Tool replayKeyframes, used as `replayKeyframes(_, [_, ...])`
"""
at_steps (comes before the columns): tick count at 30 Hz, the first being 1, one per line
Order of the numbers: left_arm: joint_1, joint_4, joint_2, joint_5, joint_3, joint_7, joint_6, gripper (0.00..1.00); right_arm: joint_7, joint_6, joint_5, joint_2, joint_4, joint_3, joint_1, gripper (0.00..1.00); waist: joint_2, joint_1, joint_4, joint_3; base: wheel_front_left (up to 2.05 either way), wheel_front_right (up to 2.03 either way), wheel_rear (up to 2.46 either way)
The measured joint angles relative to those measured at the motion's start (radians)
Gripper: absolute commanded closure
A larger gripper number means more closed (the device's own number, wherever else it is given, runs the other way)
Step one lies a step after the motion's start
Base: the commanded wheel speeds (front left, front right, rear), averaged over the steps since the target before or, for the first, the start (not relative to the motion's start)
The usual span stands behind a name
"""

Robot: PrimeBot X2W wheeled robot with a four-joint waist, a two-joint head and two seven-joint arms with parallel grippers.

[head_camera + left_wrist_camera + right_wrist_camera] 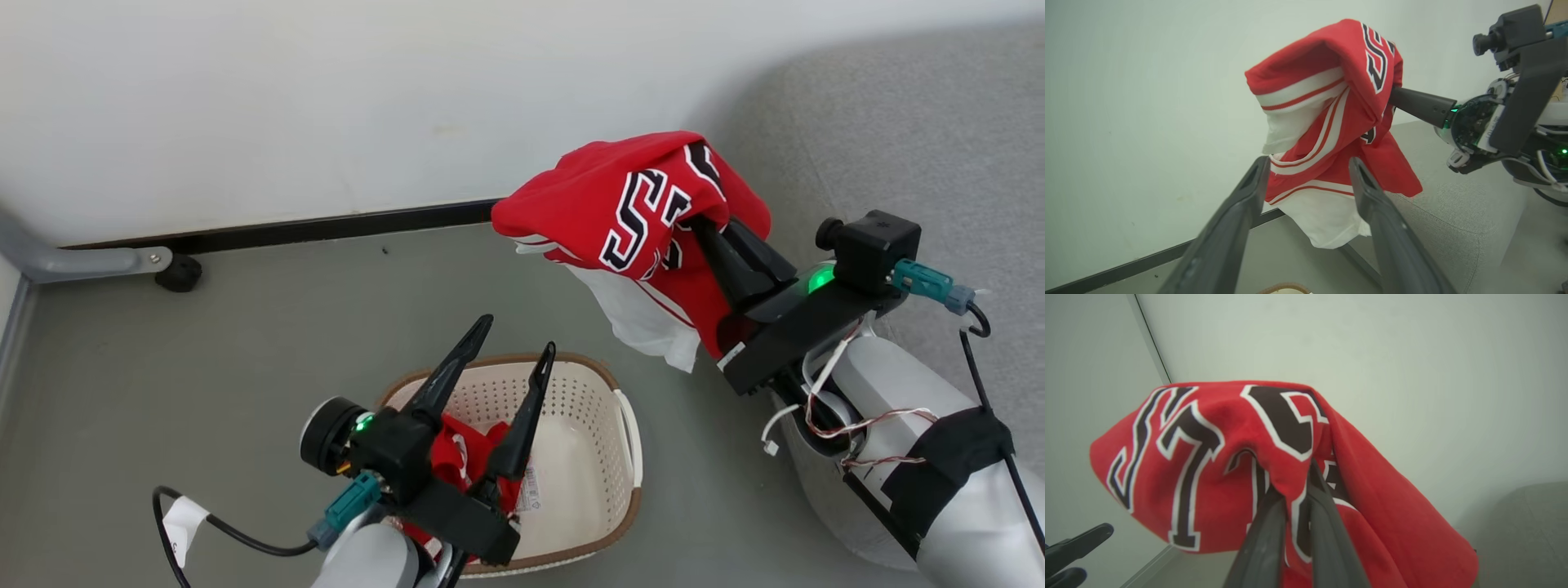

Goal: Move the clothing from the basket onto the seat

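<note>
My right gripper is shut on the red jersey and holds it up in the air beside the grey seat. In the right wrist view its jaws pinch a fold of the jersey, which drapes over them. My left gripper stands open over the cream basket, holding nothing. Red shorts lie in the basket, partly hidden by that gripper. In the left wrist view the open left gripper points at the hanging jersey, with the seat beyond.
A white wall with a black baseboard runs behind the basket. A grey metal leg with a black foot sits at the far left. Grey floor surrounds the basket. A black cable loops off my left wrist.
</note>
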Motion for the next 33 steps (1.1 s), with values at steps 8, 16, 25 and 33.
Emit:
replayKeyframes(8, [0.011,0.026,-0.012,0.007,-0.02,0.0,-0.015,0.0,0.0,0.0,-0.005,-0.016,0.001,-0.033,0.0,1.0,0.0,0.0,-0.071,0.006,0.0,0.0,0.0])
replayKeyframes(16, [0.014,0.049,-0.022,0.008,-0.027,0.0,-0.023,0.0,0.0,0.0,-0.01,-0.017,0.003,-0.046,0.001,1.0,0.0,-0.0001,-0.128,0.002,0.0,0.0,0.0])
replayKeyframes(25, [0.018,0.074,-0.026,0.034,-0.04,0.0,-0.031,0.0,0.0,0.0,-0.017,-0.034,-0.013,-0.095,0.025,1.0,0.0,0.0,-0.2,0.006,0.0,0.0,0.0])
replayKeyframes(33, [0.011,0.102,-0.03,0.059,-0.05,0.0,-0.031,0.0,0.0,-0.001,-0.056,-0.092,-0.013,-0.191,0.025,1.0,0.0,0.0,-0.23,0.057,0.0,0.0,0.0])
